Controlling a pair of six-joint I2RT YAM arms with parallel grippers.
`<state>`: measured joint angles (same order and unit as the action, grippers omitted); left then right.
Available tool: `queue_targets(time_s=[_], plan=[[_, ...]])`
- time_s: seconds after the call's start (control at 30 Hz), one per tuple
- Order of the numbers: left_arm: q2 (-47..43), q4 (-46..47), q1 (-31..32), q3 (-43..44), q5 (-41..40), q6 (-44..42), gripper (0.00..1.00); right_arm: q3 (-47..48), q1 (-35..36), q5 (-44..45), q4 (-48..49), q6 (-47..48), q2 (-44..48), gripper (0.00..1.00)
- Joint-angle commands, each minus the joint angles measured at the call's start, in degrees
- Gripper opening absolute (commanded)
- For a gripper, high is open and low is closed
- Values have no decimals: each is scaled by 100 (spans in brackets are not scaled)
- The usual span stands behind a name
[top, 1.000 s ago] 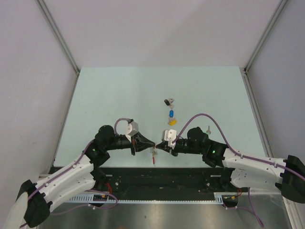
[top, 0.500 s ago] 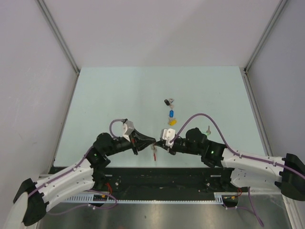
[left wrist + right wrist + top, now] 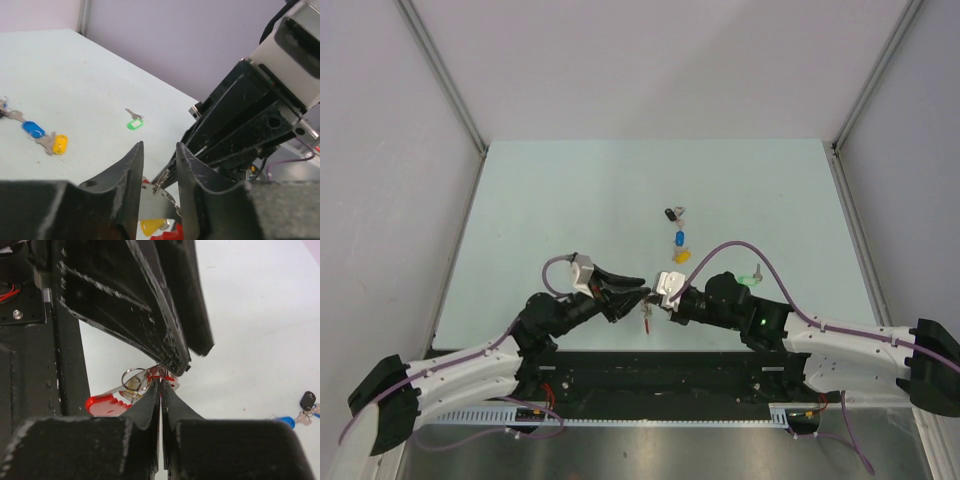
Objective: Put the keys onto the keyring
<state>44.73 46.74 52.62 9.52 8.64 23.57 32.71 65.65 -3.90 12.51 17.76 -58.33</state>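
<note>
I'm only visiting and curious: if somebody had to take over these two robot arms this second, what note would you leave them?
Left gripper: jaws parted beside the keyring, apparently not clamping it.
Right gripper: shut on the keyring's metal, holding it up near the table's front edge.
A red tag shows under the ring; one key may already be on, but I cannot tell.
Loose on the table: black-tagged key, blue-tagged key and yellow-tagged key in a line, green-tagged key apart to the right.
Left to do: thread those four.
</note>
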Motion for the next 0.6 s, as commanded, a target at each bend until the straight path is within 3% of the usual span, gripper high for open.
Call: queue_targets(time_s=[0.0, 0.03, 0.1, 0.23, 0.4, 0.57], plan=[[-524, -285, 29, 331, -257, -342, 42, 157, 80, 126, -29, 79, 84, 0], [-640, -1141, 20, 453, -284, -466, 45, 166, 71, 126, -38, 79, 102, 0], [-912, -1954, -41, 875, -267, -904, 47, 157, 71, 109, -56, 105, 102, 0], [-940, -3739, -471, 1692, 748, -1635, 56, 166, 71, 91, -65, 131, 93, 0], [-256, -6188, -876, 3036, 1859, -3012, 59, 166, 80, 65, -91, 158, 93, 0], [703, -7187, -876, 4022, 2448, -3508, 59, 166, 71, 56, -100, 158, 67, 0]])
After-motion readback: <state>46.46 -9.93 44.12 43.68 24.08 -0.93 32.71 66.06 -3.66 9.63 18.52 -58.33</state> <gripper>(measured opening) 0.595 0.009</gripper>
